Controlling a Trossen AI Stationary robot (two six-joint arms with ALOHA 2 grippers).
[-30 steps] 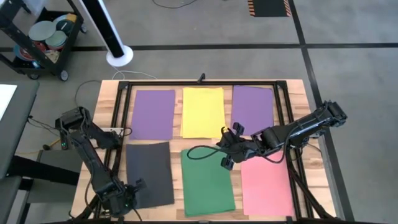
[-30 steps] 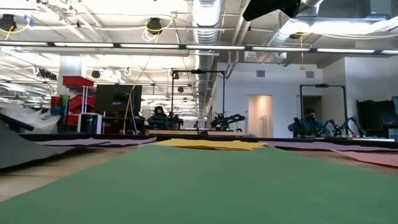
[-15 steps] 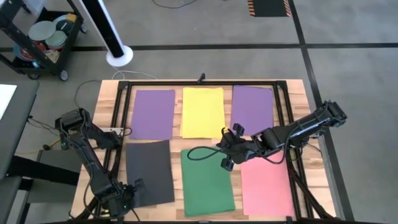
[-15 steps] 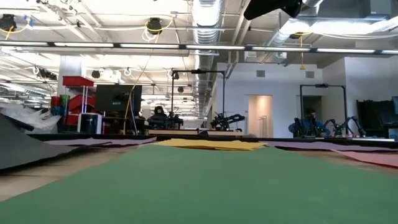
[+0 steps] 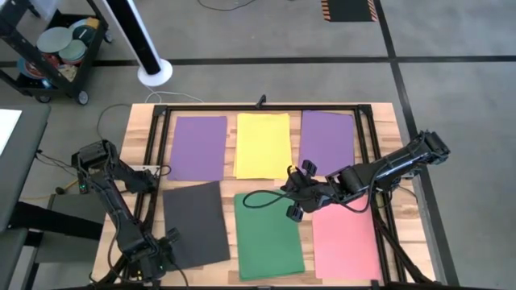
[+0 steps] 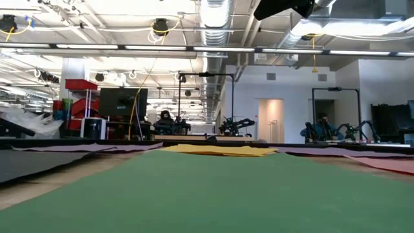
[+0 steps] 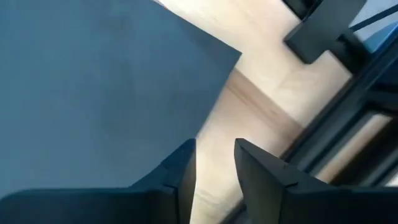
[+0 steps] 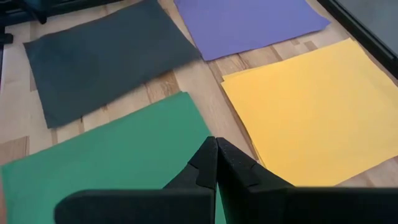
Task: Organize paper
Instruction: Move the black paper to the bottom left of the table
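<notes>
Left end effector [image 5: 165, 251] released at the near-left corner of the black sheet [image 5: 194, 223], jaws apart. Right end effector [image 5: 293, 193] clenched, empty, above the green sheet [image 5: 268, 236]. Six sheets spread in two rows across the surface [image 5: 398, 129]; seemingly nearly finished.

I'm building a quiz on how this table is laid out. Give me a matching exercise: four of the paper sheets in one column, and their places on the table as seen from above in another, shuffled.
Column one:
1. yellow sheet
2. black sheet
3. pink sheet
4. green sheet

Column two:
A. near row, right
B. far row, middle
C. near row, middle
D. near row, left, beside the left gripper

Pairs: 1-B, 2-D, 3-A, 4-C
</notes>
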